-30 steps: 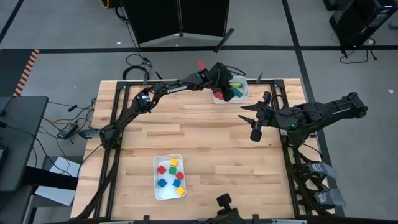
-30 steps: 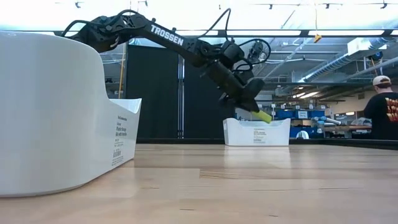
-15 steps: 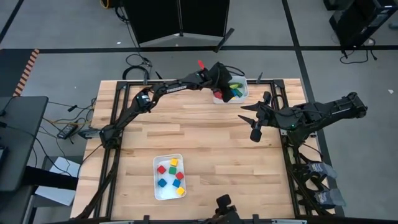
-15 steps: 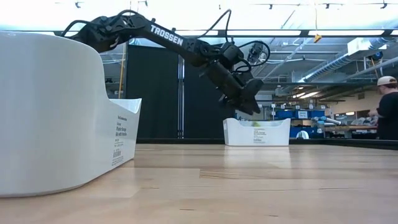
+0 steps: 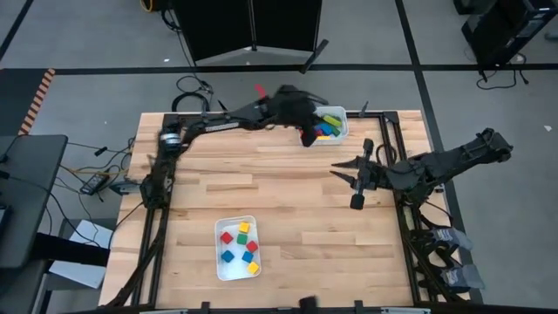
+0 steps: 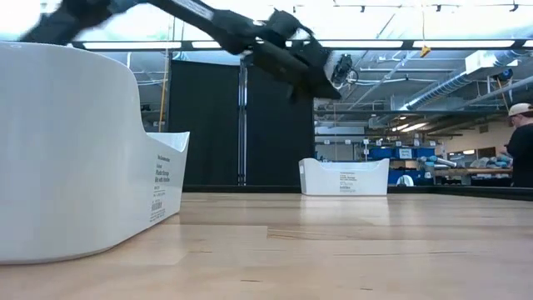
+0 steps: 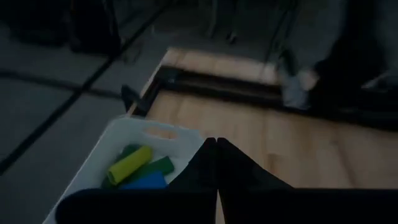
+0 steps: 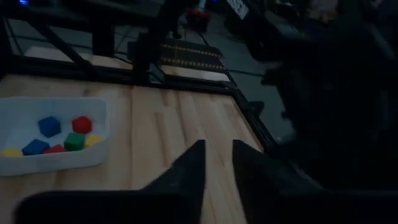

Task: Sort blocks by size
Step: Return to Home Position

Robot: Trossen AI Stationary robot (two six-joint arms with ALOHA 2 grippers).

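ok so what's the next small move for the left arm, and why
Probably draw the left claw back toward its base. It is shut on nothing, raised near the far bin; the long blocks lie in that bin, the cubes in the near bin, and no block shows loose on the table. The right claw waits at the right edge.

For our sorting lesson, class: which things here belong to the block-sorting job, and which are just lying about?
Job: cubes in the near tray; bars in the far tray; left gripper raised near the far tray; right gripper over the table's right side.
Lying about: floor cables; person beyond the table.
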